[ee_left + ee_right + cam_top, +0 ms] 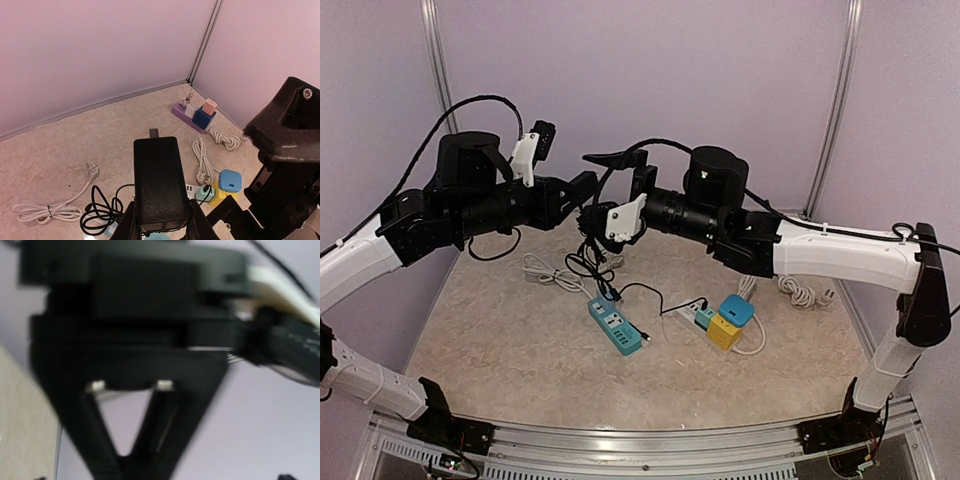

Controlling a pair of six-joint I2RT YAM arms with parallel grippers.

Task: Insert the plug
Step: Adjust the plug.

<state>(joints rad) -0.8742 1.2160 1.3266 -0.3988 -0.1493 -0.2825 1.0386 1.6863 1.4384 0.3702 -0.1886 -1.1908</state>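
The plug is a black adapter brick (159, 180) with a short metal prong (154, 133) at its far end. My left gripper (162, 220) is shut on its sides and holds it in the air above the table. In the top view the left gripper (582, 190) meets my right gripper (605, 180) head-on at mid-height. The right gripper's fingers (285, 120) are spread open, just right of the brick, and hold nothing. The right wrist view is blurred and filled by dark gripper parts (135, 340). A teal power strip (615, 325) lies below on the table.
A black cord (590, 262) hangs down to the teal strip. Beside it are a yellow and blue socket cube (730, 320), white coiled cables (552, 272) and a white plug (91, 172). A purple strip with adapters (192, 112) lies in the far corner by the walls.
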